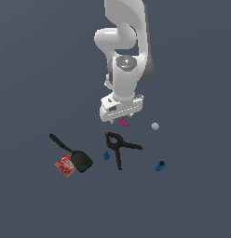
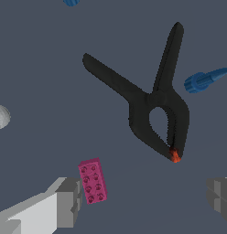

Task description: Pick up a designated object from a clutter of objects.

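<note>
The step in hand is lining up over the magenta block (image 2: 93,181) for a grasp, and it needs care. In the wrist view the end effector (image 2: 145,199) is spread wide and empty, one finger (image 2: 67,201) just beside the block and the other well apart from it, so the block sits off-centre between the jaws. I judge that the hand should shift sideways until the block lies midway, then come straight down and close across its short sides. The black spring clamp (image 2: 152,107) lies near, its orange-tipped nose pointing toward the jaws, so the far finger should stay clear of it.

In the exterior view the block (image 1: 124,122) lies on the table (image 1: 192,195) just under the end effector (image 1: 121,115), on the far side of the clamp (image 1: 119,146), with the pale ball (image 1: 155,126) to the exterior view's right.

The block is a small pink rectangular brick with two rows of studs on top, lying flat and slightly skewed.
</note>
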Robot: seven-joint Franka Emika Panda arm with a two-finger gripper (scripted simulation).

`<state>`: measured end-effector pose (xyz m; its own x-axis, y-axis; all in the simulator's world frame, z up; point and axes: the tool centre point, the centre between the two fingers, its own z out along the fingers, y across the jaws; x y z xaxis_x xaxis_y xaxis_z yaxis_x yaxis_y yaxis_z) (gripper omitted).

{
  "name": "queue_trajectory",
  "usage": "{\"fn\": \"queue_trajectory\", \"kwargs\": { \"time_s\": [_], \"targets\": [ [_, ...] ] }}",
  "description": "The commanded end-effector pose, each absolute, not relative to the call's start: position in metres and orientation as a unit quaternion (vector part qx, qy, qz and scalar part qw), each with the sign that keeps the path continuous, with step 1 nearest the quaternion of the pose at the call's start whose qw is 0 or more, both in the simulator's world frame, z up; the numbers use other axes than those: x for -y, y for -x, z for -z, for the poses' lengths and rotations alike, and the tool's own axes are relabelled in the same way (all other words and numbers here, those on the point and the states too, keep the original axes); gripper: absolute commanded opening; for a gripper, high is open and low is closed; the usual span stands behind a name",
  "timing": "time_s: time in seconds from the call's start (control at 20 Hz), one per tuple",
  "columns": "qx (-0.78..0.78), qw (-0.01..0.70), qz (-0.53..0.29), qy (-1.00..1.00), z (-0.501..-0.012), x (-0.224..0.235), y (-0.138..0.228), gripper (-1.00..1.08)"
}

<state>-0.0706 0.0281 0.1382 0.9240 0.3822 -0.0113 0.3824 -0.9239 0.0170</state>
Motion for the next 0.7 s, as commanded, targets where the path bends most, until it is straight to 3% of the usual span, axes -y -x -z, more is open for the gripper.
{"fn": "queue_trajectory", "kwargs": {
  "time_s": [0.0,0.65],
  "targets": [
    [-0.220,0.008,0.003,-0.975,-0.120,-0.034,0.085,1.00],
    [-0.303,0.001,0.000,-0.953,-0.067,-0.051,0.139,1.00]
  ]
}}
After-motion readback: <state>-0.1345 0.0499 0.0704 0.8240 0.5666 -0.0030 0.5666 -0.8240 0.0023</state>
